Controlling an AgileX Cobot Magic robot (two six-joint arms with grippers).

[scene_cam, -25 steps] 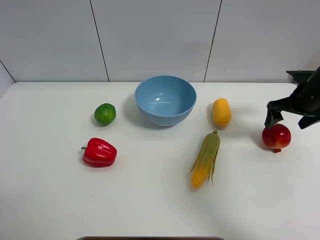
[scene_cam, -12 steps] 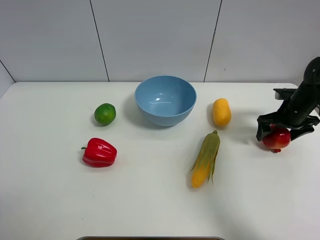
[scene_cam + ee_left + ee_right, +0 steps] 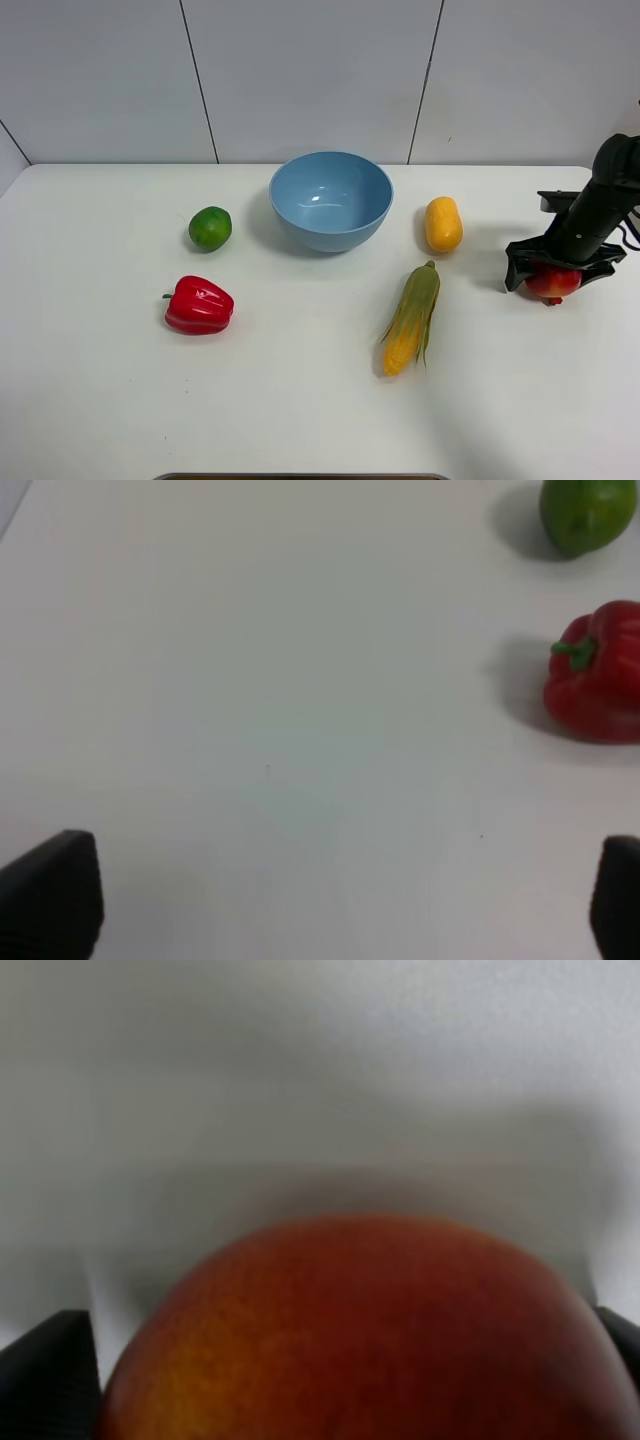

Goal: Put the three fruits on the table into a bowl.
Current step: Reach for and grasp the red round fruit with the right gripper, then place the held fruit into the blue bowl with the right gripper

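Note:
The round red fruit (image 3: 553, 283) lies at the right end of the white table (image 3: 100, 400). My right gripper (image 3: 556, 277) is lowered over it, open, one finger on each side; the right wrist view shows the fruit (image 3: 370, 1340) filling the space between the fingertips of the gripper (image 3: 335, 1360). The yellow-orange oblong fruit (image 3: 443, 224) lies right of the light-blue bowl (image 3: 330, 236). The green lime (image 3: 210, 228) lies left of the bowl and shows in the left wrist view (image 3: 588, 515). My left gripper (image 3: 335, 895) is open and empty over bare table.
A red bell pepper (image 3: 199, 305) lies in front of the lime and shows in the left wrist view (image 3: 597, 675). A corn cob with green husk (image 3: 411, 318) lies in front of the yellow-orange fruit. The bowl is empty.
My right gripper has come down from above the red fruit until its fingers straddle it. The fruit and the other things have not moved.

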